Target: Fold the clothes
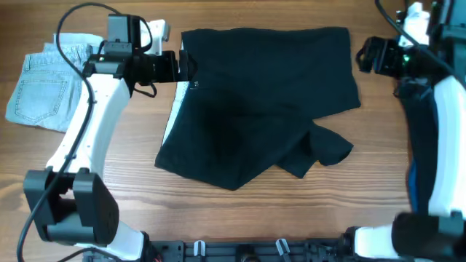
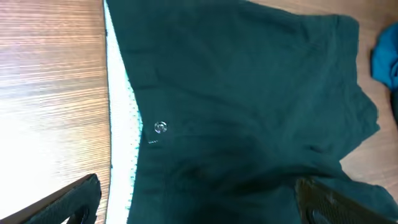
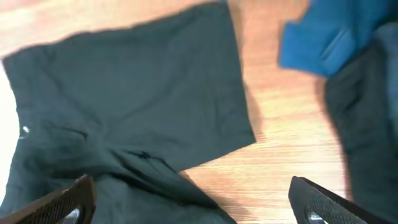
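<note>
Black shorts (image 1: 262, 102) spread mid-counter (image 1: 109, 189) toward the far edge, my left gripper (image 1: 186, 65) released – fingers wide over the pale waistband, my right gripper (image 3: 193, 199) gaping too, grasping nothing, denim shorts (image 1: 44, 87) at the far-left corner, blue garment (image 3: 323, 31) at the right edge.

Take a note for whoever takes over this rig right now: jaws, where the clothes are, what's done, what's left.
Left gripper: jaws open, holding nothing, over the pale waistband edge of the black shorts.
Right gripper: jaws open, empty, by the shorts' right edge.
Clothes: black shorts in the centre, partly doubled over, one leg bunched at the near right corner. Denim shorts at far left. Blue garment and dark garment at the right side.
Done: denim shorts look folded and set aside.
Left: smooth and finish folding the black shorts, then probably the blue and dark garments.
</note>
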You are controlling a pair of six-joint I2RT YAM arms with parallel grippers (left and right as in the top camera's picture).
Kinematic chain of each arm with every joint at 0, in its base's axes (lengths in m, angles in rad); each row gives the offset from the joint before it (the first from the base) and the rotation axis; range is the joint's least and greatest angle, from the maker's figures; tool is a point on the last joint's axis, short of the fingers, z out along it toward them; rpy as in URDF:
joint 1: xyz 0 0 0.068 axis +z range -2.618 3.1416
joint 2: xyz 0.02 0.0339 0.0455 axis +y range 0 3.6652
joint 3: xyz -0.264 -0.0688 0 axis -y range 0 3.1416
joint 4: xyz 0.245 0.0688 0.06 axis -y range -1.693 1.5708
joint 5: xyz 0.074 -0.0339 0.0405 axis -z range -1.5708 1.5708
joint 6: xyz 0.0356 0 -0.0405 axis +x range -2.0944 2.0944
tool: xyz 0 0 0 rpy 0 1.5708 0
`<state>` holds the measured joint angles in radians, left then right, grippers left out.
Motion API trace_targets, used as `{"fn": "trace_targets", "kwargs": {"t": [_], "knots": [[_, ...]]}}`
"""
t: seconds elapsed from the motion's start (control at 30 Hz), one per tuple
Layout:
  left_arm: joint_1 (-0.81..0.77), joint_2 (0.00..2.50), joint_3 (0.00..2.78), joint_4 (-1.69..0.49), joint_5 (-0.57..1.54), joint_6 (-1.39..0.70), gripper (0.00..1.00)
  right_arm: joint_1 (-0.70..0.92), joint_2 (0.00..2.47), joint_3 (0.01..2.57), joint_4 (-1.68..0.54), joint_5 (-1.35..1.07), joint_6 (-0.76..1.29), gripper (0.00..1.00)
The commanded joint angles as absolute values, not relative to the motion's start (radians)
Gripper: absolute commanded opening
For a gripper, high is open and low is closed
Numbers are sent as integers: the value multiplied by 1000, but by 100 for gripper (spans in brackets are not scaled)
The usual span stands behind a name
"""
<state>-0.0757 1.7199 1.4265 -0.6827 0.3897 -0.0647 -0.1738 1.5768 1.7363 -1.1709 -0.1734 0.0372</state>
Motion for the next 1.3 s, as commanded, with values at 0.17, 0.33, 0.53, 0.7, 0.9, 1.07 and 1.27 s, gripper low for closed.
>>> {"fn": "trace_targets", "kwargs": {"t": [0.17, 0.33, 0.53, 0.7, 0.9, 1.07, 1.27], "knots": [[-70, 1718, 1433, -686, 362, -60, 100, -177, 1528, 1741, -1236, -51, 63, 100], [-70, 1718, 1433, -686, 362, -59, 100, -177, 1527, 1741, -1242, -67, 88, 100], [-70, 1718, 1433, -686, 362, -59, 100, -175, 1552, 1720, -1245, -241, 81, 100], [-75, 1718, 1433, -617, 366, -60, 100, -174, 1552, 1476, -1171, -260, 115, 100], [-94, 1844, 1433, -613, 374, -7, 100, -133, 1556, 1182, -868, -271, 117, 98], [-94, 2003, 1433, -610, 397, -3, 49, -121, 1556, 1166, -826, -271, 115, 98], [-94, 2106, 1433, -602, 408, -4, 51, -121, 1556, 1166, -823, -270, 114, 98]]}}
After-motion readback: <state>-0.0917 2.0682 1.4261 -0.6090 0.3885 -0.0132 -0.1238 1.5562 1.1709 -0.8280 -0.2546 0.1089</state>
